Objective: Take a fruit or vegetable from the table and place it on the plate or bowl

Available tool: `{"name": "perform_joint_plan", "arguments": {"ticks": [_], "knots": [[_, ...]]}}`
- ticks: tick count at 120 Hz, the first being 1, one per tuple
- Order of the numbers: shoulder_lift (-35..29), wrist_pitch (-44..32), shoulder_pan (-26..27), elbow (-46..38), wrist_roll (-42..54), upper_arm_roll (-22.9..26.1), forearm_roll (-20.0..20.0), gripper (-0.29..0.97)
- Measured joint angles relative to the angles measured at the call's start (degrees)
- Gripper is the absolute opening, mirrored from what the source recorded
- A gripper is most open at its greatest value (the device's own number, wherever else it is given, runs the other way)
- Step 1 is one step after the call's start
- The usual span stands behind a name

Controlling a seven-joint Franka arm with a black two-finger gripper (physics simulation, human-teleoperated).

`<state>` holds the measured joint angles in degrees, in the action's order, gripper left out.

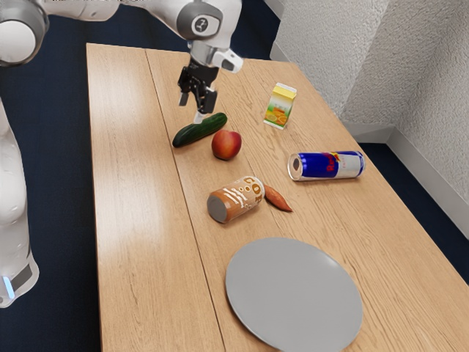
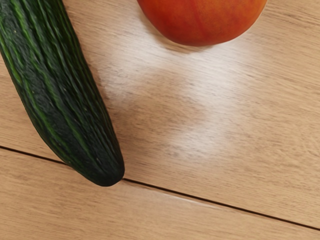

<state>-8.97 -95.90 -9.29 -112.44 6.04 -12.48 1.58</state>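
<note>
The wooden bench [image 1: 132, 220] carries everything. A round grey plate [image 1: 293, 293] lies flat near its near edge, with nothing on it. A blue can [image 1: 326, 165] lies on its side toward the wall-side edge, and a brown can [image 1: 234, 199] lies on its side about mid-bench.

The cucumber [image 1: 199, 130], the likely target, lies flat toward the bench's far edge, well apart from the plate. A red-orange peach [image 1: 226, 144] sits just beside it. A juice carton [image 1: 280, 105] stands upright nearer the far wall-side corner, and a small orange carrot [image 1: 278, 198] rests against the brown can.

The end effector [image 1: 196, 108] hangs over the cucumber's far end, fingers apart and gripping nothing.

I judge this to be the approach before the grasp. Next, the hand should centre across the cucumber [image 2: 55, 90], clear of the peach [image 2: 200, 20], then descend and close.
</note>
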Motion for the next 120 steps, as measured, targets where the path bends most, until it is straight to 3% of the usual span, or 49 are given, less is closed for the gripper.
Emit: {"name": "perform_joint_plan", "arguments": {"ticks": [64, 80, 99, 120], "knots": [[-0.3, -5.2, -1.4, 0.6, 2.3, 0.1, 0.5, 0.68], [0.2, -5.4, 0.4, 5.7, 2.4, 0.9, -0.9, 0.68], [4.1, -2.4, 6.3, 18.8, 1.5, 1.1, -1.6, 0.68], [5.0, 0.0, 6.7, 20.4, 0.3, 1.0, -1.9, 0.68]]}}
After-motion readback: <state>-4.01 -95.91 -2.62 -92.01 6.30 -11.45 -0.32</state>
